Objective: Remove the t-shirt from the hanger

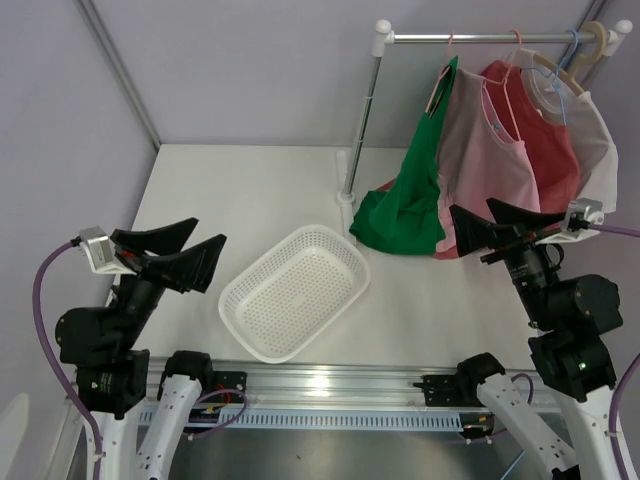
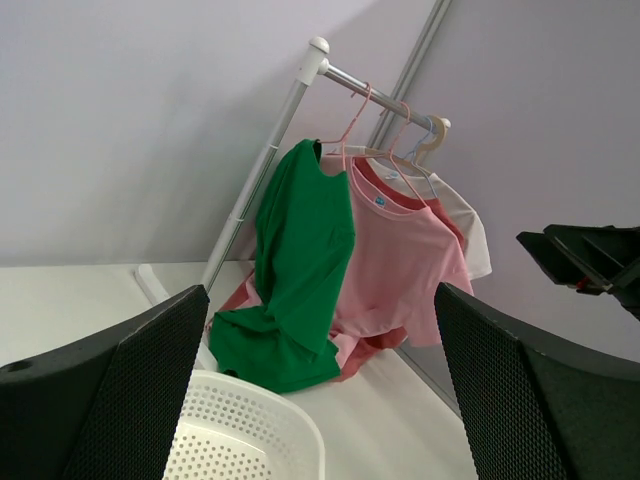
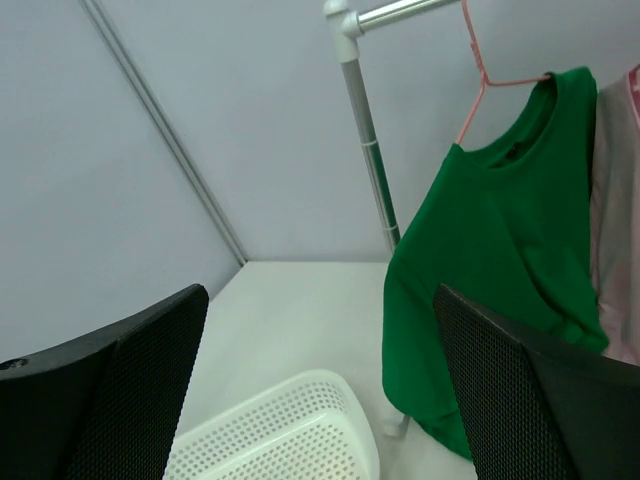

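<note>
A green t-shirt (image 1: 412, 195) hangs on a pink hanger (image 1: 441, 78) at the left end of the clothes rail (image 1: 480, 38), its hem draped on the table. It also shows in the left wrist view (image 2: 300, 270) and in the right wrist view (image 3: 480, 290). Behind it hang a pink (image 1: 495, 180), a red and a white shirt. My left gripper (image 1: 195, 255) is open and empty at the left, well away from the rail. My right gripper (image 1: 470, 225) is open and empty, close to the lower hems of the shirts.
A white perforated basket (image 1: 295, 290) lies on the table between the arms. The rail's upright post (image 1: 360, 125) stands on a base just left of the green shirt. Grey walls close the back and sides.
</note>
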